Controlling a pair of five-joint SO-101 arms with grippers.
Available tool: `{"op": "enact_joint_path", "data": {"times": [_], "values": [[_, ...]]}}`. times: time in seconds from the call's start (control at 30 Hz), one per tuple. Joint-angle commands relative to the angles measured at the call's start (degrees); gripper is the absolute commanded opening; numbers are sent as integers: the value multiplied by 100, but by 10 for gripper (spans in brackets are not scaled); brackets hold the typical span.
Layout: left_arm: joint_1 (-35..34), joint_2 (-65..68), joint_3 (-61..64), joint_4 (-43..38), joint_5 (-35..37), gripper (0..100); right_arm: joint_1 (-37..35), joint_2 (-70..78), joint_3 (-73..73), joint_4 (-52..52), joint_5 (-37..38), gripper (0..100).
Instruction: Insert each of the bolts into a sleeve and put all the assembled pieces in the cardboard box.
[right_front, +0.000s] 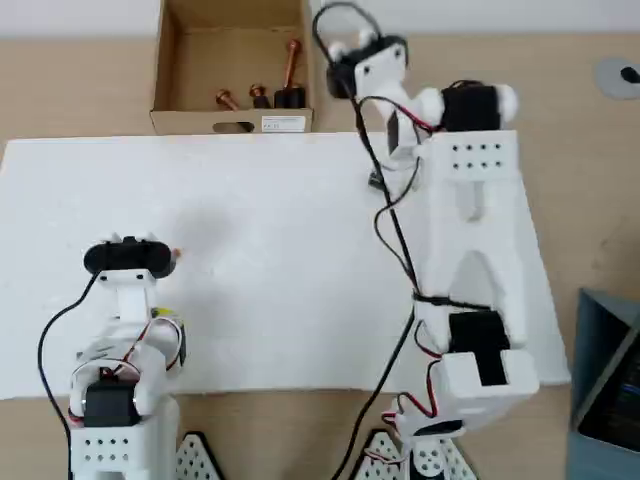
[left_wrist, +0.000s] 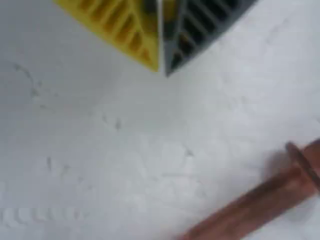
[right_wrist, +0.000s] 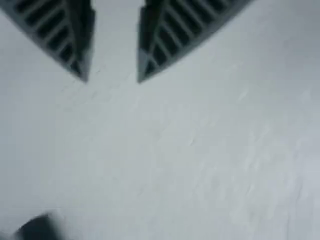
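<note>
Evidently we are fetching a loose bolt (left_wrist: 260, 199), lying on the white pad (right_front: 250, 280) at the high view's left beside the left jaws, pressed together; the right jaws hang spread near a likely dark sleeve (right_wrist: 35, 227); next we should open and straddle the bolt.

The white label (right_front: 283, 123) on the cardboard box (right_front: 165, 70) carries print too small to read.

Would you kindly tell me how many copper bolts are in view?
4. Three are in the cardboard box: the first bolt, second bolt and third bolt. The fourth bolt lies on the white mat beside the left gripper. The arms may hide more.
</note>
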Motion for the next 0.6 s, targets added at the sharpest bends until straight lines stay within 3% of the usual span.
{"op": "enact_joint_path", "data": {"times": [0.0, 0.27, 0.57], "values": [[18, -31, -18, -88, -44, 4, 92, 136, 303, -308, 853, 69], [18, -31, -18, -79, -62, 4, 189, 1051, 295, -862, 2611, 70], [18, -31, -18, -79, -62, 4, 189, 1903, -259, -1231, 2989, 176]]}}
